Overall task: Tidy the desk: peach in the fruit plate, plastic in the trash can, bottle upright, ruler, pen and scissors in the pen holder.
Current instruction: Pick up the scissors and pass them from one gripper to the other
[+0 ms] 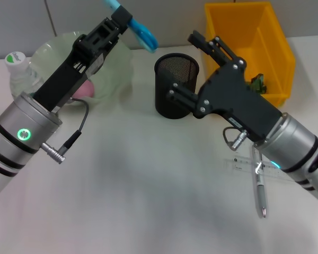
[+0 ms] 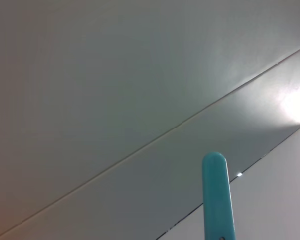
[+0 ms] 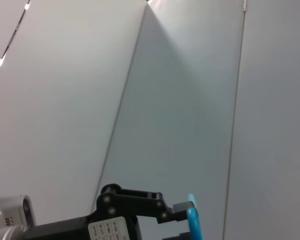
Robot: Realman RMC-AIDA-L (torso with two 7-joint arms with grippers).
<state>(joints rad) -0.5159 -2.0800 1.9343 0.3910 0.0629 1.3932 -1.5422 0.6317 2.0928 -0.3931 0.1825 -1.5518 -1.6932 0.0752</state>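
Note:
My left gripper (image 1: 120,14) is raised high over the back of the desk and shut on the blue scissors (image 1: 143,33), which point toward the black mesh pen holder (image 1: 176,84). One teal end of the scissors (image 2: 217,195) shows in the left wrist view against the wall. My right gripper (image 1: 205,41) hovers open and empty just right of the holder. The clear ruler (image 1: 243,164) and the pen (image 1: 260,191) lie on the desk under the right arm. The pink peach (image 1: 85,89) rests in the green fruit plate (image 1: 114,63). The bottle (image 1: 17,71) stands upright at far left.
The yellow trash can (image 1: 275,50) stands at the back right with a dark green scrap (image 1: 257,83) inside. In the right wrist view the left gripper (image 3: 182,215) appears farther off against the wall.

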